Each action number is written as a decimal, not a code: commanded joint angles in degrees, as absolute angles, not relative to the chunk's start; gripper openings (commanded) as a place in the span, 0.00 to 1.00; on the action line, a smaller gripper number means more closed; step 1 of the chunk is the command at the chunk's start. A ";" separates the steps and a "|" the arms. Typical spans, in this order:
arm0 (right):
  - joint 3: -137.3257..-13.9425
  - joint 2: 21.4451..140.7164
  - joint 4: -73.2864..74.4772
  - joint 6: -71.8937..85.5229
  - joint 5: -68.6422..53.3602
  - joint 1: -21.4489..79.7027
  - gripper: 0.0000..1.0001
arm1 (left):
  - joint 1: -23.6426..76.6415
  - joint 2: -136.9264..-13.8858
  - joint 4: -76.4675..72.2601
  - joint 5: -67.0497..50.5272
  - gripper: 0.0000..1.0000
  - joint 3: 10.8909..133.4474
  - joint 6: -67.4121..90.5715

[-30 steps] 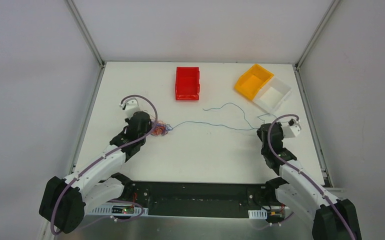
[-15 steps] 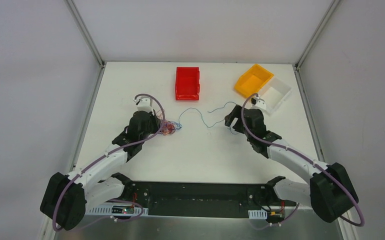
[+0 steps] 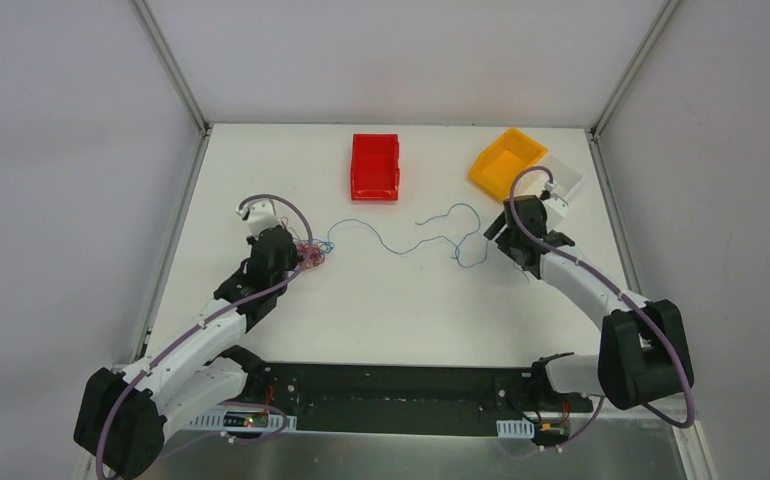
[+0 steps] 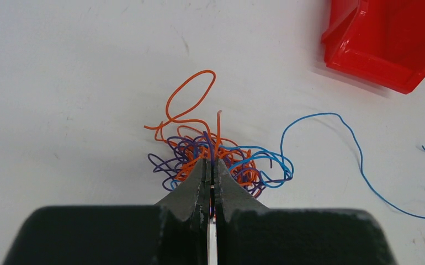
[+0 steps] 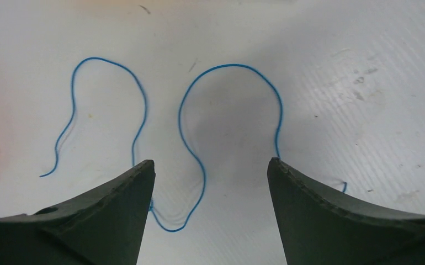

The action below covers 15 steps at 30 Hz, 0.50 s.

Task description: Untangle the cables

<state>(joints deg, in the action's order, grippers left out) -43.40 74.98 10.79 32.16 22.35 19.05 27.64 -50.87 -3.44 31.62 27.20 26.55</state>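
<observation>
**Cable tangle (image 3: pixel 312 254) pinched by the left gripper (image 3: pixel 306 257); blue cable (image 3: pixel 411 232) lying free by the right gripper (image 3: pixel 492 236).**
Top view: the tangle lies in front and to the left of the red bin (image 3: pixel 374 167); the blue cable runs rightward from it, in front of the bin. Left wrist view: fingertips (image 4: pixel 202 174) pressed together on orange, purple and blue strands. Right wrist view: jaws spread wide, holding nothing; the blue cable loops loosely on the table (image 5: pixel 337 83) between them.

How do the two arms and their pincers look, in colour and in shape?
The left arm and right arm have white links, bulky black joints and a lilac cable looping outside. The left pincer and right pincer are matte black, with two tapering wedge fingers.
</observation>
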 commanded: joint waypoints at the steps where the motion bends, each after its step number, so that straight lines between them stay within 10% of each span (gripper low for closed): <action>1: -46.06 77.21 17.12 33.44 25.17 17.91 0.79 | 27.25 -50.07 -3.69 34.57 0.00 27.07 27.95; 4: -50.07 80.17 24.69 31.95 31.50 17.59 0.99 | 27.25 -50.55 -3.38 35.19 0.00 27.29 27.95; 15: -45.44 85.19 16.44 32.97 8.99 6.67 1.00 | 27.25 -51.19 -3.39 33.29 0.00 27.60 27.67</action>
<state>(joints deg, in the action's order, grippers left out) -45.91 82.94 19.55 32.32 18.94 6.09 27.64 -50.92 -3.31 33.52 27.20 27.03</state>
